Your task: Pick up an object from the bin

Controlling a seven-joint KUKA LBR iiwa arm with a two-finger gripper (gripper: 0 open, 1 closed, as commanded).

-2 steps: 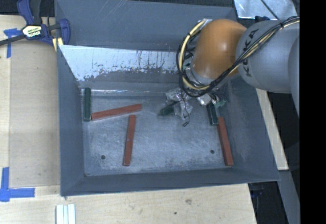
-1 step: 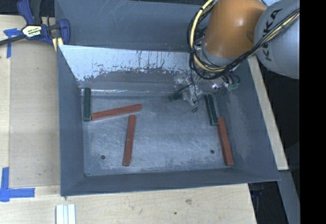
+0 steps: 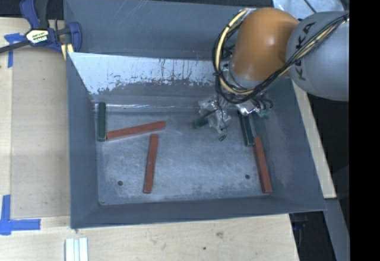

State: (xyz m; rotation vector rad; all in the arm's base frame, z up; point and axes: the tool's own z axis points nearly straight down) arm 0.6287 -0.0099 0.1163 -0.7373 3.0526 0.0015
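The tool (image 3: 219,118) is seen at about 2 o'clock of the bin (image 3: 83,159) floor, under the arm's orange cover (image 3: 261,43). Whether it is spread or pressed together cannot be told. The nearest thing, a short green bar (image 3: 246,131), lies just at its 3 o'clock, laid along the 12-to-6 line. A red bar (image 3: 263,166) is set end to end below that, by the right wall. At 9 o'clock of the floor a second green bar (image 3: 101,121) is laid along the left wall, met at its lower end by a slanted red bar (image 3: 135,130). A third red bar (image 3: 151,164) lies near 7 o'clock.
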